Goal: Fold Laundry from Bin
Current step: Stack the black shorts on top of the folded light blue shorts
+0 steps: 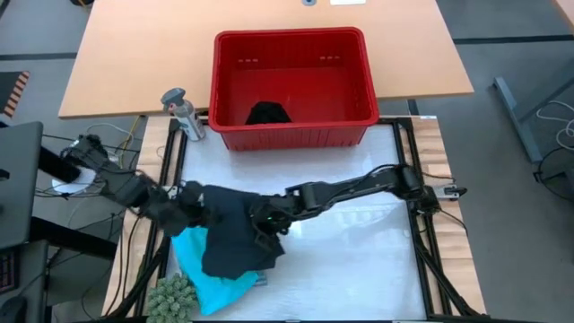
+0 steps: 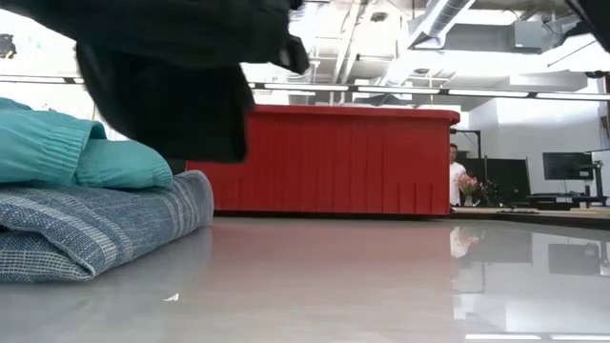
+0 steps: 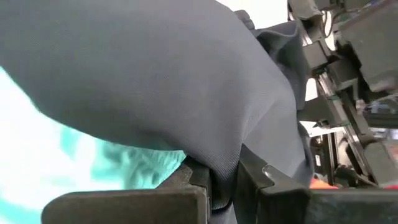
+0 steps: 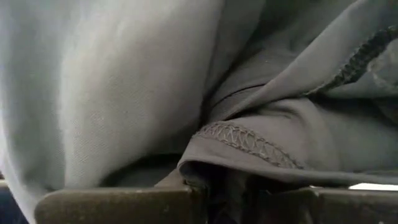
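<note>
From above, the left hand [image 1: 190, 205] and the right hand [image 1: 260, 220] are meeting over the near left part of the white table [image 1: 359, 260], both gripping a black garment [image 1: 231, 235] that is hanging spread between them. Under it a turquoise garment [image 1: 204, 274] is lying, with a blue-grey striped piece [image 1: 172, 296] poking out at the near right edge. The red bin [image 1: 291, 82] is sitting at the far side of the table, with another black piece [image 1: 267, 113] lying on its floor. A small grey bottle [image 1: 183, 113] is standing just left of the bin.

From table height, the black garment [image 2: 172, 76] is dangling from above at the upper left, clear of the table surface. At the left, the turquoise garment [image 2: 76, 152] is resting folded on top of the folded striped garment [image 2: 95, 224]. The bin [image 2: 343, 162] is standing behind them, and a person [image 2: 457, 181] is standing far off in the room at its right.

From the left wrist, dark cloth [image 3: 155, 81] is filling most of the frame and is being pinched between the two dark fingers [image 3: 186, 183], with turquoise fabric [image 3: 124, 168] showing behind.

From the right wrist, the black garment [image 4: 249, 124], its stitched hem showing, is being clamped between that hand's fingers [image 4: 124, 205].
</note>
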Tool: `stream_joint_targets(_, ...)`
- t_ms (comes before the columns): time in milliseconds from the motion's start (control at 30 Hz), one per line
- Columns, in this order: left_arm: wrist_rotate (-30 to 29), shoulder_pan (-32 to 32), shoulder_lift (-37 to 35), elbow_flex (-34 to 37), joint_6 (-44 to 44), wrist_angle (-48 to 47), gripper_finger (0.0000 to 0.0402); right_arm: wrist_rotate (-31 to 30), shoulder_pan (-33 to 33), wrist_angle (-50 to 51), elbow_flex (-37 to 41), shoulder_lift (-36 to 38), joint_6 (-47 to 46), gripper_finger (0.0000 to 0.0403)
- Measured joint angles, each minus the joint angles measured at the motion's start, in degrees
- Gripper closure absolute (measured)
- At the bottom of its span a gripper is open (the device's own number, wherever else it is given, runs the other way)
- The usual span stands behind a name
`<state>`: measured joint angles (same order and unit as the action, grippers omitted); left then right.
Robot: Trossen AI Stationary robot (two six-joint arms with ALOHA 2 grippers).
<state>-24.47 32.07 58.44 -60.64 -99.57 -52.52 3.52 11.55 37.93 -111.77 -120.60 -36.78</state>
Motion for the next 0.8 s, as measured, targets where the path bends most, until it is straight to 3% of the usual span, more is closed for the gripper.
stream_joint_targets(133,-6.4,9.3,-0.3,0.0,-8.7,-4.4,0.0387,1.6,0.1,3.0,-9.0,-5.4,2.3,0.0334)
stream_joint_targets(367,-11.4,23.6,2.6,-0.1,-26.8,-14.5,0.0386,4.0,0.1,6.5,-20.3,-12.8,4.1,0.0334)
stream_joint_targets(800,-6.5,33.3,10.9,0.0,-28.2,-16.1,0.0386,5.8,0.0,5.6,-21.9,-14.9,4.9,0.0334)
